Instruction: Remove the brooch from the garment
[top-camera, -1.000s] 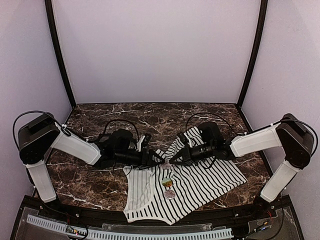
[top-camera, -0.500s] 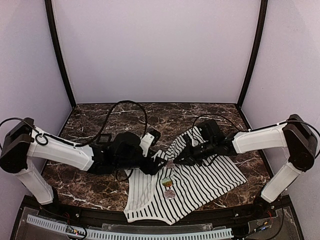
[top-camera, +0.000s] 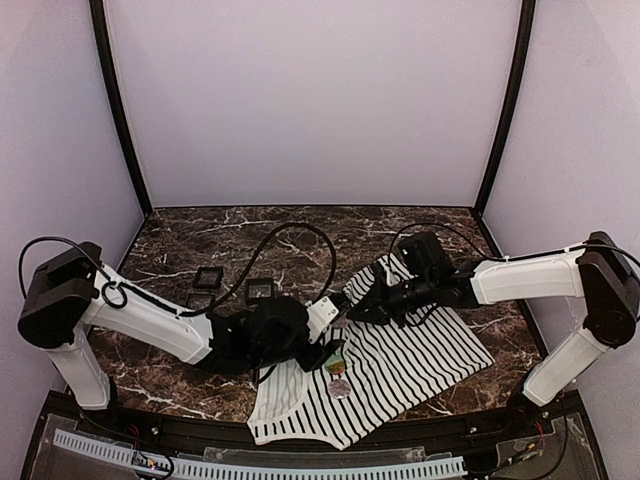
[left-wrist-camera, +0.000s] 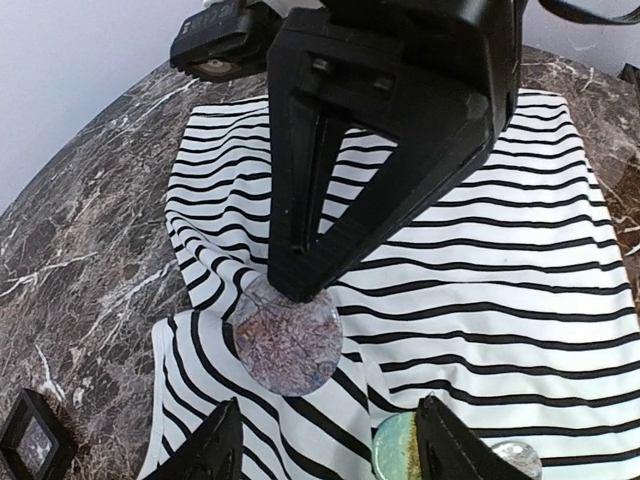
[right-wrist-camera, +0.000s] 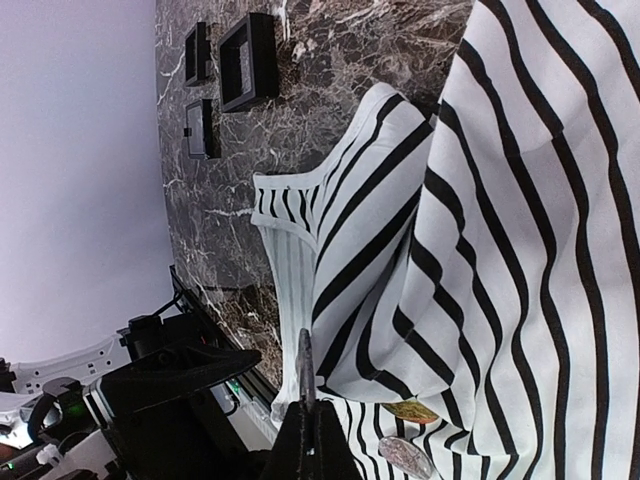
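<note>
The striped garment lies rumpled by the table's near edge, right of middle. The round purplish brooch sits on a fold of it, with the right gripper apparently clenched on its upper rim and the left gripper spread and empty just beneath. The disc looks rigid, light and slick, and the cloth limp enough to lift with it, so I'd pin the fabric close beside it. The table is dark veined marble with small black boxes toward its left edge and pale lilac walls around.
</note>
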